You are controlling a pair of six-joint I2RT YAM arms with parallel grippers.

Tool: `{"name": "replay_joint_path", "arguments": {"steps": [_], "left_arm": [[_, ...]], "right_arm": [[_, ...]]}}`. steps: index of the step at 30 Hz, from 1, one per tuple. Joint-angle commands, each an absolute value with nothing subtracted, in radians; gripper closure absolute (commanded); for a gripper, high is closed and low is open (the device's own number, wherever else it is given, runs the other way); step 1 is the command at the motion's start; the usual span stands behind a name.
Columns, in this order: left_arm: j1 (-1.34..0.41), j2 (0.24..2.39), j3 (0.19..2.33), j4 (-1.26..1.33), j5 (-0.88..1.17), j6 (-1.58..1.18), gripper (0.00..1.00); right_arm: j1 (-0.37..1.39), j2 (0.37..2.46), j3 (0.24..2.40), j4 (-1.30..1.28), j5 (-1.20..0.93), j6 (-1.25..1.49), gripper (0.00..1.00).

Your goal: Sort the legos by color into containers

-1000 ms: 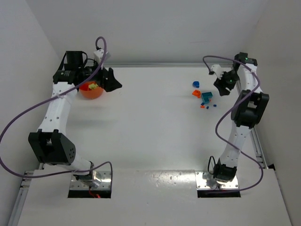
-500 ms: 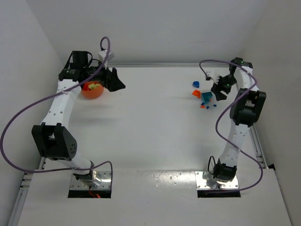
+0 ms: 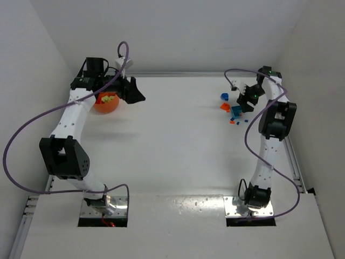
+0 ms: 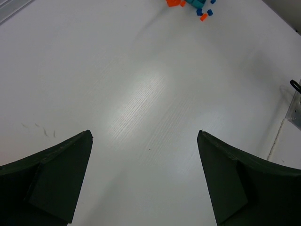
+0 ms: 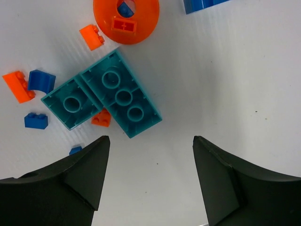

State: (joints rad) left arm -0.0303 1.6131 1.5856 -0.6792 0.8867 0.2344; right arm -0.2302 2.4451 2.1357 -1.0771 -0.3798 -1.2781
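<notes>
The legos (image 3: 232, 110) lie in a loose pile at the back right of the table. In the right wrist view I see a long teal brick (image 5: 123, 99), a shorter teal brick (image 5: 70, 103), an orange ring-shaped piece (image 5: 126, 19), small orange bricks (image 5: 91, 36) and small blue bricks (image 5: 36, 120). My right gripper (image 5: 150, 141) hovers open just beside the long teal brick, with nothing in it. An orange bowl (image 3: 105, 103) at the back left holds yellow-green pieces (image 3: 108, 99). My left gripper (image 3: 136, 95) stands open and empty just right of the bowl.
White walls close in the table at the back and on both sides. A purple cable loops from each arm. In the left wrist view, bare tabletop stretches ahead of the left gripper (image 4: 144, 134), with the pile (image 4: 188, 4) far off at the top edge.
The right gripper has swung left over the lego pile and its jaws have widened. The left arm has shifted slightly towards the back; its gripper stays open by the bowl.
</notes>
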Motion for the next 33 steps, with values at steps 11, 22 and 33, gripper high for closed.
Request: {"name": "replay_joint_path", "arguments": {"steps": [11,22,33], "left_arm": [[-0.044,1.64,1.646,-0.653,0.887,0.236,0.0],[-0.044,1.658,1.646,-0.653,0.877,0.236,0.0],[-0.054,1.614,1.591,-0.603,0.887,0.195,0.0]], "right_arm": [[-0.184,2.485,2.164,-1.068,-0.419,-1.289,0.28],[-0.155,2.505,2.164,-1.065,-0.408,-1.289,0.58],[-0.155,2.343,2.054,-1.137,-0.472,-1.267,0.86]]}}
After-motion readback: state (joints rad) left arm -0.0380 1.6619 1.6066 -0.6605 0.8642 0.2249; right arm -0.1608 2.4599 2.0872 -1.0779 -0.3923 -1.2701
